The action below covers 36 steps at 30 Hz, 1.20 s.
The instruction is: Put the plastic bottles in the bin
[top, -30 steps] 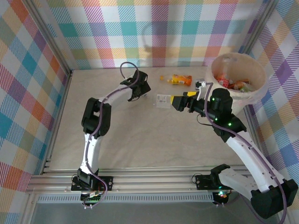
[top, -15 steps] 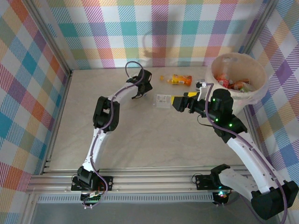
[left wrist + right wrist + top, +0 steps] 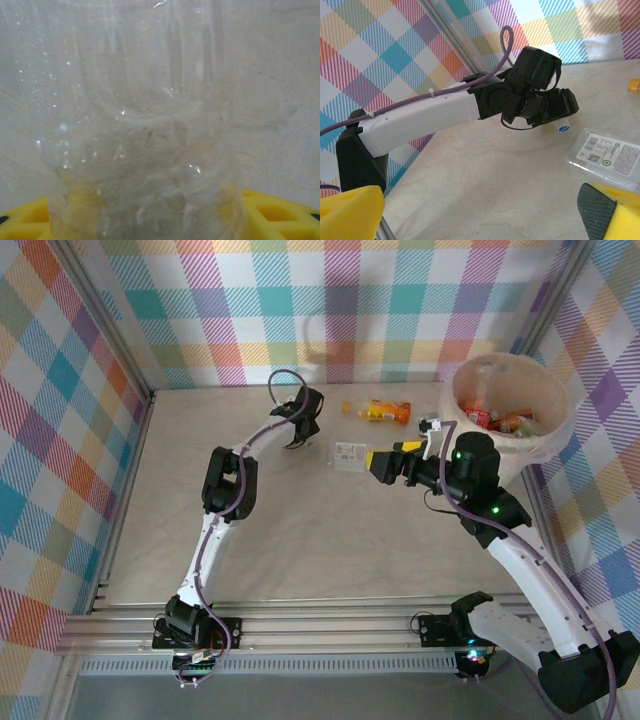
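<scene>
Reaching farther out, the left end effector (image 3: 298, 440) straddles a clear bottle (image 3: 145, 150); clamped or not, I cannot tell.

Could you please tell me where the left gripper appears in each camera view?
Top external: left gripper at far middle, just left of the labelled flat package.
Left wrist: its yellow fingers in the bottom corners, flanking a clear bottle.
Right wrist: left gripper upper right, up-left of that flat package.
Shared landmark: the labelled flat package.
</scene>
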Each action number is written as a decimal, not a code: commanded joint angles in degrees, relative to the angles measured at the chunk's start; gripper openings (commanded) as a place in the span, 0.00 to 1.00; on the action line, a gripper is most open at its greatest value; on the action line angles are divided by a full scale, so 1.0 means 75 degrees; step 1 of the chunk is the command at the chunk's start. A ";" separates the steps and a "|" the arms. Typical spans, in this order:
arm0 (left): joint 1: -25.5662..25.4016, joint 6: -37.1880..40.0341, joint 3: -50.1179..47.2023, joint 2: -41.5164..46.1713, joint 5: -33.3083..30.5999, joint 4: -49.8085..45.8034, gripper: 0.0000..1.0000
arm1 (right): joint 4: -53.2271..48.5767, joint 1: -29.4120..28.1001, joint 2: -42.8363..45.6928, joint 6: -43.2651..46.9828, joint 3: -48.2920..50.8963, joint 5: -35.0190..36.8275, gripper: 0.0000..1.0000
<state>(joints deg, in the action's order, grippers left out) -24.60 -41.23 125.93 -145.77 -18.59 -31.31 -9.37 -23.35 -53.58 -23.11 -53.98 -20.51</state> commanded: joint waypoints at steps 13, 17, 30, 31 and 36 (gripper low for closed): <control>0.0057 0.0963 -0.4122 0.2975 0.1028 0.3028 0.49 | 0.0983 -0.0044 0.0331 -0.0040 0.0473 0.0372 1.00; 0.0047 0.0814 -0.5245 0.3986 0.1501 0.3683 0.49 | 0.1179 -0.0043 0.0149 -0.0256 0.0474 0.0159 1.00; -0.0368 0.0755 -0.7383 0.6580 0.4137 0.5534 0.48 | 0.1448 -0.0050 -0.0295 -0.1018 0.0255 0.0718 1.00; -0.0420 0.0811 -0.7458 0.6683 0.4444 0.5669 0.48 | 0.1405 -0.0056 -0.0353 -0.1115 0.0193 0.0686 1.00; -0.0822 0.1275 -0.7544 0.7055 0.6070 0.5978 0.48 | 0.0820 -0.0050 -0.0789 -0.1343 -0.0543 0.0131 1.00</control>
<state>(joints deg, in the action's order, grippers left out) -28.93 -34.61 70.15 -95.79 16.32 8.84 -2.63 -23.35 -58.26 -31.20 -53.41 -16.91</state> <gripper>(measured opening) 0.544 0.996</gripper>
